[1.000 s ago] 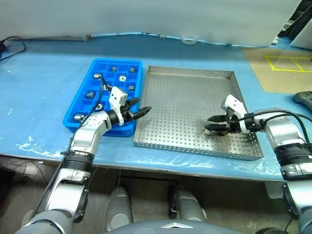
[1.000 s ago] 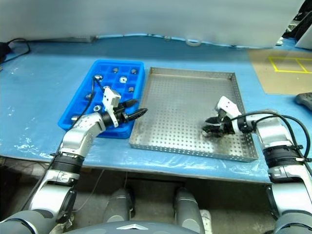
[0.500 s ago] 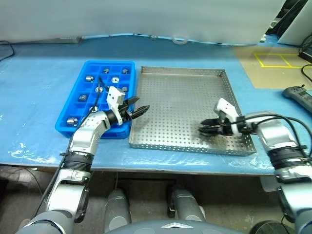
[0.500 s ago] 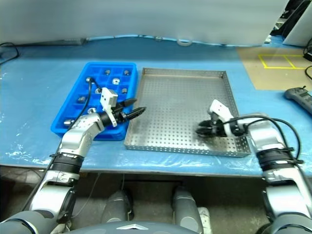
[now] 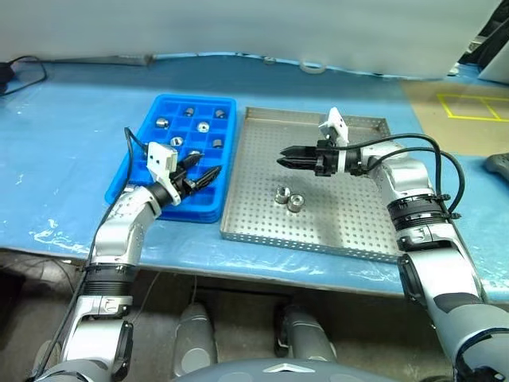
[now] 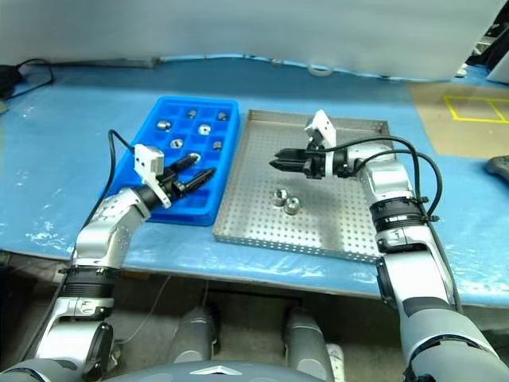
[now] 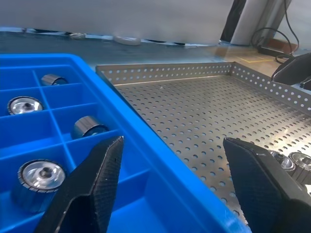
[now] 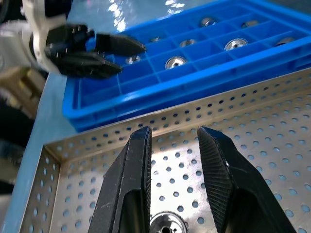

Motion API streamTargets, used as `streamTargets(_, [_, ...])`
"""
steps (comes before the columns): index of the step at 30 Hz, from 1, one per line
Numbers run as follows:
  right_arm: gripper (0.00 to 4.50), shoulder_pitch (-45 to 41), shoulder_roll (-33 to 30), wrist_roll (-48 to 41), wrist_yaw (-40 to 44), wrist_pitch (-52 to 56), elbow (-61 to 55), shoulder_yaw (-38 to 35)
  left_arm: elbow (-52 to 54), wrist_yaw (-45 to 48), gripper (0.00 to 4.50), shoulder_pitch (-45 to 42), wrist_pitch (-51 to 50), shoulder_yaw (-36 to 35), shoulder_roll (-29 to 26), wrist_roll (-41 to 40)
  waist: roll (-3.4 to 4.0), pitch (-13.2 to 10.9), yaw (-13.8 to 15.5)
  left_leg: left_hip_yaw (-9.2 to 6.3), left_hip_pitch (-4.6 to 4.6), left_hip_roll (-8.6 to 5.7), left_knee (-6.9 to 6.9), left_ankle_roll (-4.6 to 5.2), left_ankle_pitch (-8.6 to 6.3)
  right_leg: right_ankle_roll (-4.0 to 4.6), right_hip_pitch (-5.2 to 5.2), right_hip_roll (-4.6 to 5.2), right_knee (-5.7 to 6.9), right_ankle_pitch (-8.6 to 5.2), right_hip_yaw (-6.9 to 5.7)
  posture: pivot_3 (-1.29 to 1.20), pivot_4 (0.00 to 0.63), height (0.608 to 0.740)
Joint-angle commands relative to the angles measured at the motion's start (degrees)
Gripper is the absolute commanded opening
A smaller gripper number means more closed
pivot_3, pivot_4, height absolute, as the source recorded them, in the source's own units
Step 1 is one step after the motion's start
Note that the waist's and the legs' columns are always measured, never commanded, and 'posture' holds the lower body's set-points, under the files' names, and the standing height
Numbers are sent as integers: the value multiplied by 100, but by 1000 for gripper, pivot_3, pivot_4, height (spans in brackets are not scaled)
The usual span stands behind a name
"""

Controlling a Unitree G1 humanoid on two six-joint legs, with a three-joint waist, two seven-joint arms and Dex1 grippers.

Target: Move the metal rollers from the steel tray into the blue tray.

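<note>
2 metal rollers (image 5: 288, 198) between grippers

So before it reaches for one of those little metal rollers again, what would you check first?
1. Rollers left in the steel tray: ok, two metal rollers lie side by side on its perforated floor.
2. Right gripper free: ok, its fingers stand apart over the tray floor with nothing between them.
3. Left gripper free: ok, open and empty, over the blue tray near the edge beside the steel tray.
4. Room in the blue tray: ok, several compartments show no roller.
5. Right gripper lined up on a roller: not ok, it hangs above and behind the pair, not around either.
6. Path clear: ok, nothing lies between the right gripper and the rollers.
</note>
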State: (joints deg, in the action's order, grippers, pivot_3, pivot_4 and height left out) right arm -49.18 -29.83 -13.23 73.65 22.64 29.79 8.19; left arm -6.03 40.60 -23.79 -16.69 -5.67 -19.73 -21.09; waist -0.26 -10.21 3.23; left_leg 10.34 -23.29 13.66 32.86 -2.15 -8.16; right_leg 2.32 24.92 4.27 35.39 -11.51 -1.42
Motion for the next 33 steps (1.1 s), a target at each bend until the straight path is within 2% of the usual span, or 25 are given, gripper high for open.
streamTargets(1, [1668, 218, -179, 241, 276, -114, -54, 286, 267, -63, 3575, 37, 57, 25, -9, 1, 0, 0, 29, 0, 1, -1, 1, 0, 0, 0, -2, 1, -2, 0, 1, -136, 150, 740])
streamTargets(4, [2320, 239, -254, 135, 357, 67, -170, 193, 258, -74, 3575, 53, 62, 47, -6, 8, 0, -1, 27, 0, 2, -2, 1, -2, 1, -1, 4, 1, 2, 1, 5, -136, 150, 740])
streamTargets(9, [3921, 308, -456, 310, 230, -135, -186, 184, 97, -5, 3575, -27, 84, 158, -16, 33, 0, 0, -5, 0, 9, 1, 0, -8, 5, -1, 6, -2, 14, 1, 5, -174, 150, 740])
streamTargets(16, [3921, 653, -574, 503, 174, -145, -433, 383, -59, 110, 3575, -130, 102, 295, 7, 76, 0, 0, -88, 0, 8, -1, 0, -7, 4, -1, 7, -2, 12, 1, 7, -198, 150, 740])
streamTargets(22, [3921, 822, -424, 1001, -92, -363, -256, 774, -35, 142, 3575, -84, 74, 313, -27, 70, 0, 0, -110, 0, 10, 0, 0, -8, 5, -1, 8, -2, 13, 1, 8, -189, 150, 740])
streamTargets(25, [3921, 743, -209, 1255, -492, -673, 90, 842, -24, 128, 3575, -40, 81, 316, -58, 113, -3, 2, -122, 0, 15, 0, 0, -8, 5, -1, 3, -3, 14, 1, 9, -184, 150, 740])
streamTargets(28, [3296, 596, 37, 1200, -770, -829, 388, 640, -2, 110, 3575, -10, 73, 312, -67, 117, -11, 6, -177, 0, 23, 1, 6, -9, 5, -1, -4, -3, 17, 1, 10, -179, 150, 740])
streamTargets(33, [1611, 479, 182, 923, -657, -854, 424, 341, -13, 81, 3575, 3, 86, 404, -10, 165, -10, 6, -229, -2, 29, -1, 10, -10, 5, -4, -10, -2, 19, 3, 10, -178, 150, 740])
